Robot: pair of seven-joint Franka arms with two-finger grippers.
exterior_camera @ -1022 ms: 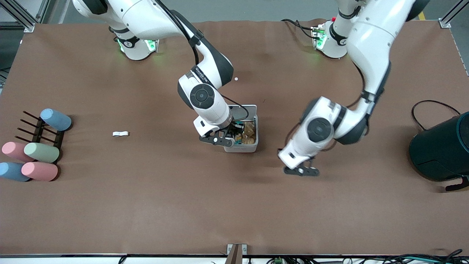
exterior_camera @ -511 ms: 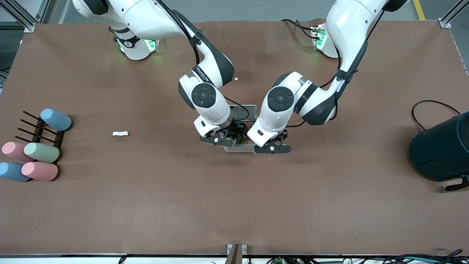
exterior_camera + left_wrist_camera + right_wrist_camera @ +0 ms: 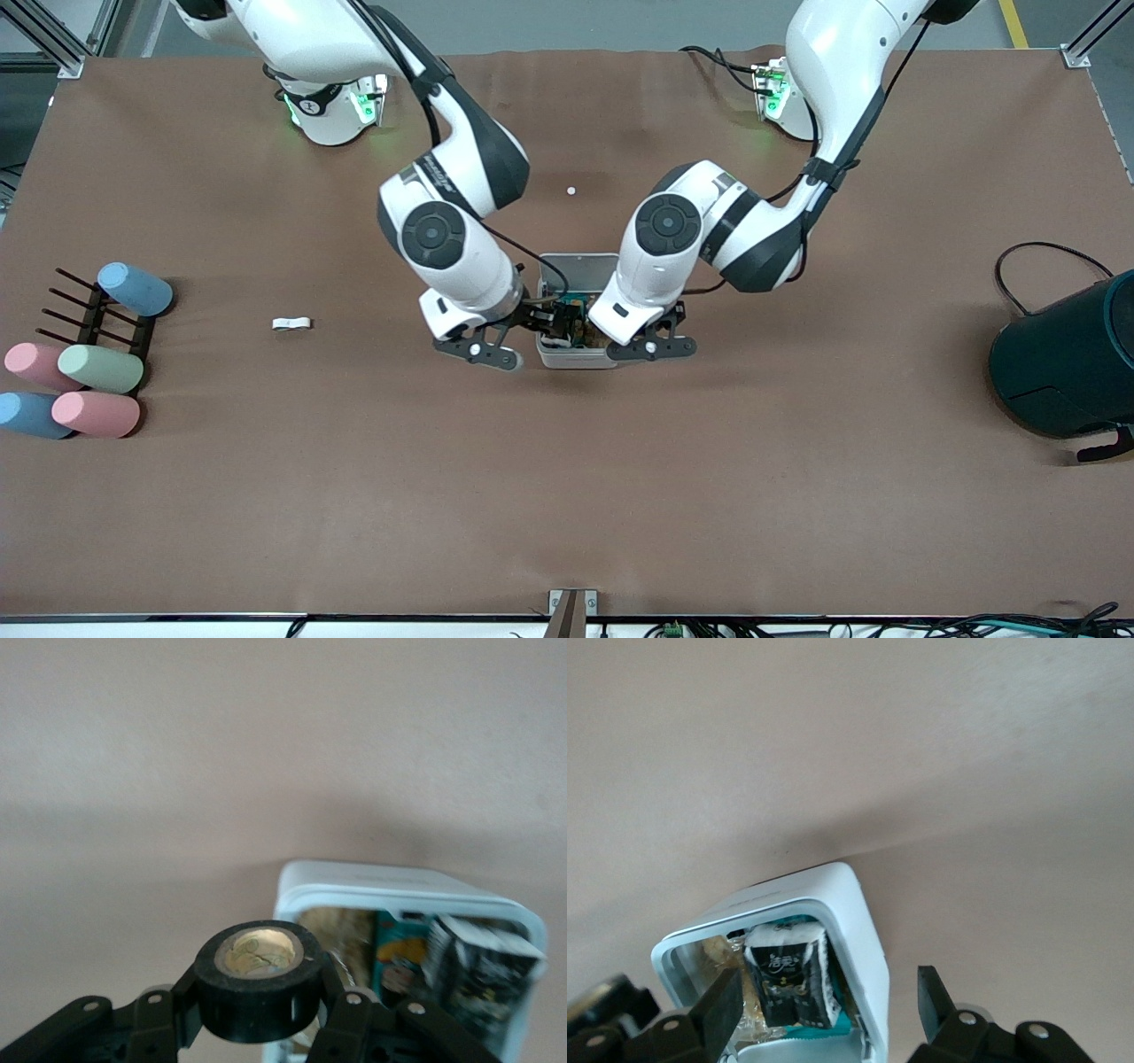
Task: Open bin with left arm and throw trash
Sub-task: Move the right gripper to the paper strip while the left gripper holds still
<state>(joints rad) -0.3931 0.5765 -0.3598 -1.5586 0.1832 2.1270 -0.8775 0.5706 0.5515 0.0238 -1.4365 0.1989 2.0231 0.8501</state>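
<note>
The small white-grey bin [image 3: 578,358] stands mid-table with its lid [image 3: 580,264] swung open. Inside lie the black wrapper with pale print [image 3: 788,983], a teal packet and brown crinkled film. My left gripper [image 3: 651,347] hangs over the bin's edge toward the left arm's end. It is shut on the black tape ring [image 3: 257,1001], with the open bin [image 3: 407,890] just past it. My right gripper [image 3: 478,352] is open and empty beside the bin, toward the right arm's end; its fingers [image 3: 718,1010] straddle the bin's wall [image 3: 855,912]. The white strip [image 3: 291,323] lies on the table toward the right arm's end.
Pastel cylinders [image 3: 99,369] and a black rack [image 3: 93,317] sit at the right arm's end. A large dark teal container [image 3: 1067,363] with a cable sits at the left arm's end. A tiny white dot [image 3: 570,190] lies farther from the camera than the bin.
My left arm swung in from the left arm's end to the bin's edge. My right gripper drew back from over the bin toward the right arm's end.
</note>
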